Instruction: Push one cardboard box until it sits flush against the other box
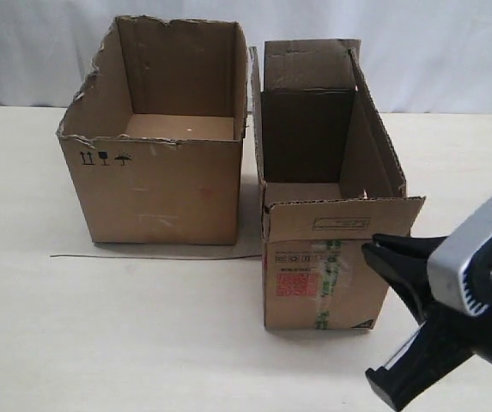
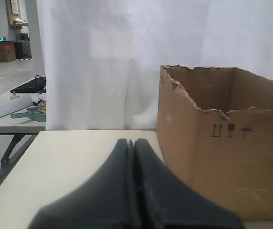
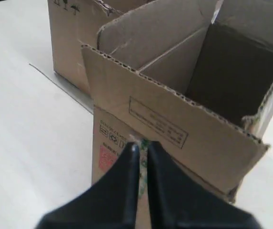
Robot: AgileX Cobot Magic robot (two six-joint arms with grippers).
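Your cardboard box (image 1: 314,232) stands mid-desk, a slim gap right of the other box (image 1: 155,184) near the far edge. Both show bare floors inside. Your left gripper (image 2: 129,141) and right gripper (image 3: 138,145) have their jaws pressed together.

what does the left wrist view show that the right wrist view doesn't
Only left wrist: the shut left gripper, a white curtain, and a keyboard on a desk behind. Only right wrist: the shut right gripper at the narrow cardboard box with its red sticker. Both: the other box with black handling symbols, on the pale table.
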